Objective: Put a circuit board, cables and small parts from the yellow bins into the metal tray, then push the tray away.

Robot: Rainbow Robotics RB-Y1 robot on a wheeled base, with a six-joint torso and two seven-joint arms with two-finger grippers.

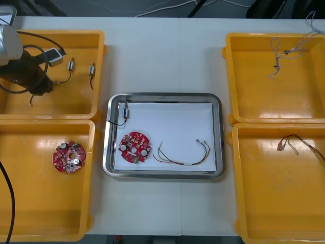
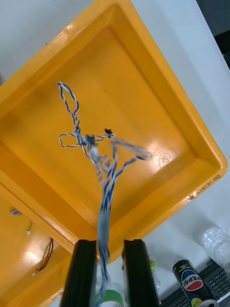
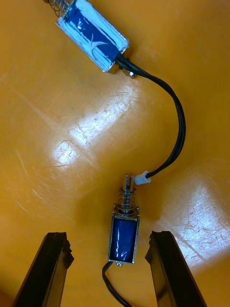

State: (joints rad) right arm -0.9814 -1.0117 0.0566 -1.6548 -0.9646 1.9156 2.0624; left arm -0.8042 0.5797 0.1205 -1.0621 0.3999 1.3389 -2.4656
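Right, two jobs at once. My left gripper (image 3: 109,237) hangs over the far left yellow bin (image 1: 61,104), fingers wide, straddling a small metal part (image 3: 123,235) that lies on the bin floor. My right gripper (image 2: 109,243) is above the far right yellow bin (image 2: 158,96), fingers narrow, opening to let go of the blue and white cable (image 2: 103,182), which dangles in loose loops.

Left: I reckon drop straight down and close across the part's flat metal sides, not on the spring end. A black cable (image 3: 177,124) from a second part (image 3: 93,36) ends in a white plug just beside that spring, so go slow on the lift in case it snags.

Right: let the loops drop back into the far right yellow bin. The tray already holds a circuit board (image 1: 135,147), a red and yellow cable (image 1: 183,157) and one small part w/ lead (image 1: 124,110).

Hard to read: the near part's own lead runs off the left wrist view between my fingers. Can't tell if plug and spring touch. The second part is cut at the edge. In the right wrist view, the hanging cable is smeared, and the exact release spot sits low between my fingers.
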